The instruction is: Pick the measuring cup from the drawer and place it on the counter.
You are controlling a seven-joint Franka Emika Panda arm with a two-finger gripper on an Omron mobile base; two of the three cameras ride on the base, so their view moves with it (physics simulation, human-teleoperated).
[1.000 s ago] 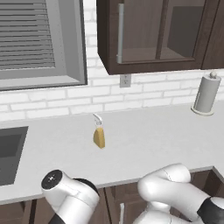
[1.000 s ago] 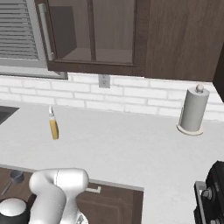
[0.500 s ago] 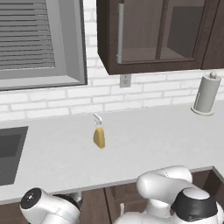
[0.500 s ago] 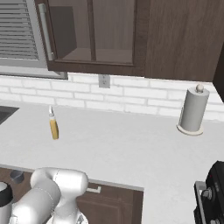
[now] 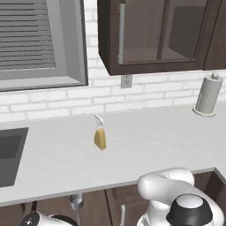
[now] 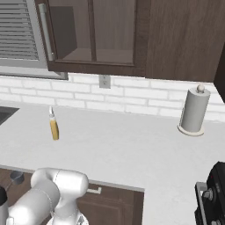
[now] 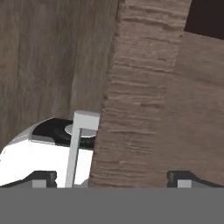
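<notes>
The measuring cup (image 5: 76, 201), small, round and grey, sits below the counter's front edge with its thin handle pointing toward me. It lies in the dark brown drawer (image 5: 50, 208), and the right base view shows the cup (image 6: 16, 176) at the far left inside the drawer (image 6: 27, 172). The counter (image 5: 145, 145) is a pale slab above it. In the hand view my gripper (image 7: 113, 178) is open, its tips wide apart, close against a dark wood edge. Nothing is held between them.
An amber bottle (image 5: 100, 137) with a white nozzle stands mid-counter. A paper-towel roll (image 5: 207, 95) stands at the back right, and the sink (image 5: 9, 154) is at the left. Glass-fronted cabinets (image 5: 145, 35) hang above. A closed drawer front with a handle (image 6: 93, 190) lies under the counter.
My arm has swung down and to the left, below the counter edge. The measuring cup, which the arm covered before, now shows in the left base view.
</notes>
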